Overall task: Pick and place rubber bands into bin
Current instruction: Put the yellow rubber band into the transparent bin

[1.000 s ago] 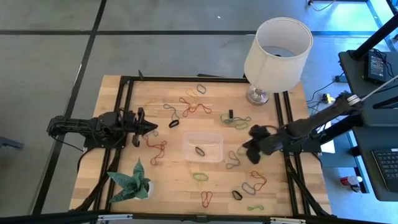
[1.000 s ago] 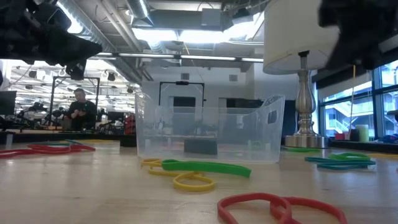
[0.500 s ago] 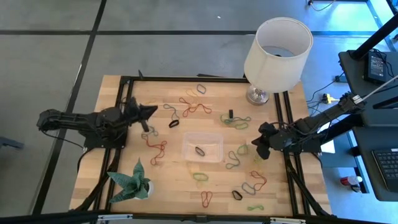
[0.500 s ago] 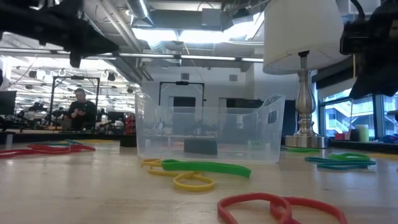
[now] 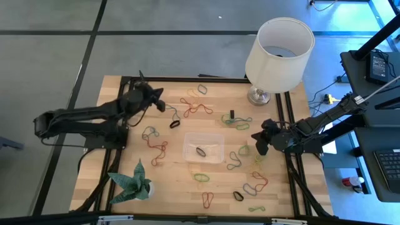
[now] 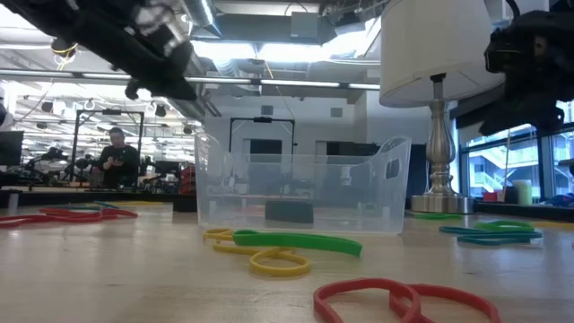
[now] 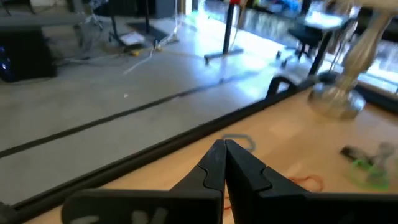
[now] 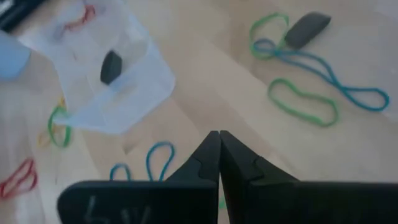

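Rubber bands in red, green, yellow, blue and black lie scattered flat over the wooden table, such as a red one (image 5: pixel 156 147) and green ones (image 5: pixel 236 122) (image 8: pixel 303 99). The clear bin (image 5: pixel 203 148) (image 6: pixel 300 184) (image 8: pixel 118 74) stands at the table's middle with one black band (image 5: pixel 200 150) (image 8: pixel 111 66) inside. My left gripper (image 5: pixel 161 104) (image 7: pixel 224 144) hovers shut over the far-left part of the table, near the far edge. My right gripper (image 5: pixel 257 149) (image 8: pixel 219 134) hangs shut above the table just right of the bin. Nothing shows between either pair of fingers.
A white lampshade lamp (image 5: pixel 278 47) stands on its metal base (image 5: pixel 259 95) at the far-right corner. A green folded-paper plant (image 5: pixel 132 181) sits at the near-left corner. A small black block (image 5: pixel 232 115) (image 8: pixel 306 28) lies among the green bands. Black frame rails (image 5: pixel 128 87) edge the table.
My left gripper has swung from the table's left-middle toward the far edge and somewhat to the right, rising and turning to point far-right, shut throughout. My right gripper has drawn back a little from the bin toward the right edge. No band has visibly moved.
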You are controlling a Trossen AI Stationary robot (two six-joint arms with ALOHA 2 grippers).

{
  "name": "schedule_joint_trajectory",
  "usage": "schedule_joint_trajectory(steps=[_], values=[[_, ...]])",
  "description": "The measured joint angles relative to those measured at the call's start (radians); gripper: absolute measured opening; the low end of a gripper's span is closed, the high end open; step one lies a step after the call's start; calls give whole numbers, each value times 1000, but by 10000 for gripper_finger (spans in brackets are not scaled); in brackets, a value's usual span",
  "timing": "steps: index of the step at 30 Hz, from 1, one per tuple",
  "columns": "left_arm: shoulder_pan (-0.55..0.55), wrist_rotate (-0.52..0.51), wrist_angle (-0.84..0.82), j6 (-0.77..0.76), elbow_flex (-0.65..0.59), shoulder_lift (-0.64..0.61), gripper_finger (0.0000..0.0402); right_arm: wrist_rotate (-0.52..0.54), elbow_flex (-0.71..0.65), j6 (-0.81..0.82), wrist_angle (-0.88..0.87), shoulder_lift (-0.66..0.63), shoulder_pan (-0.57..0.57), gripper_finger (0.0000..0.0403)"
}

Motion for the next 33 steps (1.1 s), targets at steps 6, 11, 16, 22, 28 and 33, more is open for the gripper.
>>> schedule_joint_trajectory(steps=[6, 11, 16, 22, 28, 33], values=[[114, 93, 5, -15, 12, 117, 3, 51, 0, 0, 64, 0, -6, 8], [158, 116, 6, -93, 13, 171, 3, 55, 0, -2, 89, 0, -43, 8], [168, 127, 5, -82, 13, 180, 3, 55, 0, -8, 90, 0, -86, 8], [168, 127, 5, -181, 13, 179, 3, 55, 0, -34, 96, 0, -137, 8], [174, 125, -1, -131, 13, 179, 4, 53, 0, -33, 110, 0, -167, 8], [222, 182, -206, -131, 52, 181, 23, 51, 0, -33, 123, 0, -172, 8]])
